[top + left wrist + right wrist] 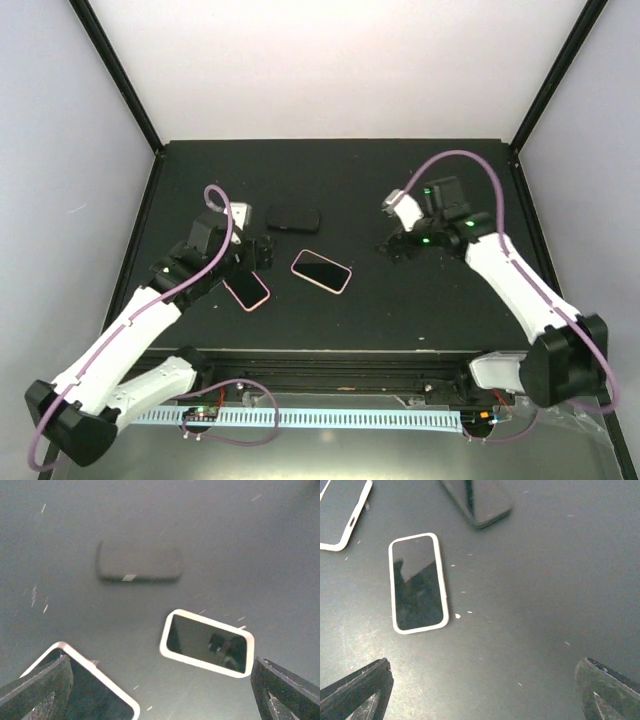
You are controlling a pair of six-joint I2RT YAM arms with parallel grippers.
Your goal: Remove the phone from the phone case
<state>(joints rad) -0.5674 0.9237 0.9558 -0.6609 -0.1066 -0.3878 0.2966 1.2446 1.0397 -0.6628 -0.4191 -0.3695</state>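
Both claws are spread wide and hold nothing. Our left claw (264,251) hovers low over the desk (400,310), and our right claw (395,246) is well apart on the other side. Between them the phone (321,271) lies flat, screen up, seated in its pale case (420,628). A second cased phone (246,290) lies just beside the left claw, partly under it, and a dark slab (293,218) sits further back. We judge the middle phone the best target, since both claws can reach it. It lies flush on the desk, so there is little for the fingers to bite on. We would bring one claw down across the narrow width to pin the case by its rim. The other claw should work at a corner, peeling the rim outward rather than pressing on the glass, which looks slick. We should go slowly, or the whole thing may simply skate across the desk.
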